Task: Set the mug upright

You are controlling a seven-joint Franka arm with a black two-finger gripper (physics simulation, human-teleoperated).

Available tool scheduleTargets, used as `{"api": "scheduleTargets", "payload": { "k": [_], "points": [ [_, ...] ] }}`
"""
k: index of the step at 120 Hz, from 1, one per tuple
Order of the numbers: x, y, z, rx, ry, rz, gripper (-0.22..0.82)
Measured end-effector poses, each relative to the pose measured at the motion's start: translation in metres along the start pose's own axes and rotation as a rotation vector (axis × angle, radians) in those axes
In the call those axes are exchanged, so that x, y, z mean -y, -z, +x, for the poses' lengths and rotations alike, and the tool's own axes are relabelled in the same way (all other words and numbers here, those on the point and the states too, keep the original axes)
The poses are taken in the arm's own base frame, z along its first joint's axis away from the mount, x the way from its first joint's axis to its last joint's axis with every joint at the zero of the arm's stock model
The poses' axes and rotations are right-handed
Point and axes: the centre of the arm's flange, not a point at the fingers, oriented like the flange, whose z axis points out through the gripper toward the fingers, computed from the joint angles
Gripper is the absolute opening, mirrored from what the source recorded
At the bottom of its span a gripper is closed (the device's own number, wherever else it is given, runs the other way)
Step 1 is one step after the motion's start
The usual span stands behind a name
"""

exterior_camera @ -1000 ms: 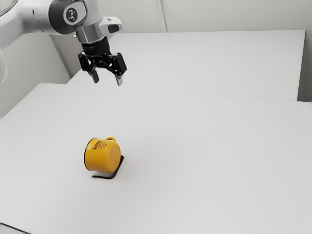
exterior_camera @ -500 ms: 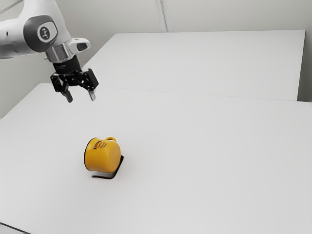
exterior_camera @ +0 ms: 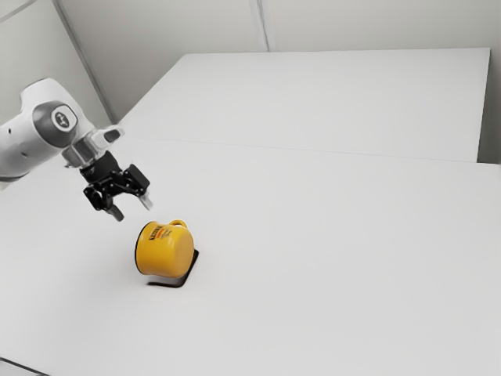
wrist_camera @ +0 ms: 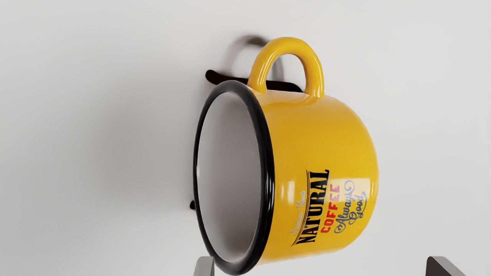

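Note:
My gripper (exterior_camera: 133, 208) is open above the table, over and toward the exterior view's left of the yellow mug (exterior_camera: 166, 251). The mug lies on its side, its black-rimmed mouth facing the exterior view's left and its handle on the side toward the back. In the wrist view the mug (wrist_camera: 318, 138) shows its grey inside, its handle and the printed lettering. The fingertips of my gripper (wrist_camera: 320, 266) stand wide apart there, with nothing held between them. A thin black bar-like piece (exterior_camera: 190, 266) is beside and partly beneath the mug.
The white table (exterior_camera: 329, 258) spreads around the mug. Behind it stands a raised white surface (exterior_camera: 329, 102), and a dark line (exterior_camera: 23, 366) crosses the exterior view's lower left corner.
My gripper has come down and toward the exterior view's left, then closer to the mug, and the hand has tilted. The mug has not moved.

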Motion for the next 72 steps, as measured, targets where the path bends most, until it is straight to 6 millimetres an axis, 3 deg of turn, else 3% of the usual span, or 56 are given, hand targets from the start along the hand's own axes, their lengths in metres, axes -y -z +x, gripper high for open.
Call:
{"api": "scheduleTargets", "payload": {
  "k": [59,72],
  "points": [
    [0.038,-0.070,-0.006,-0.080,-0.061,-0.224,0.60],
    [0.047,-0.078,-0.008,-0.109,-0.054,-0.285,0.60]
  ]
}}
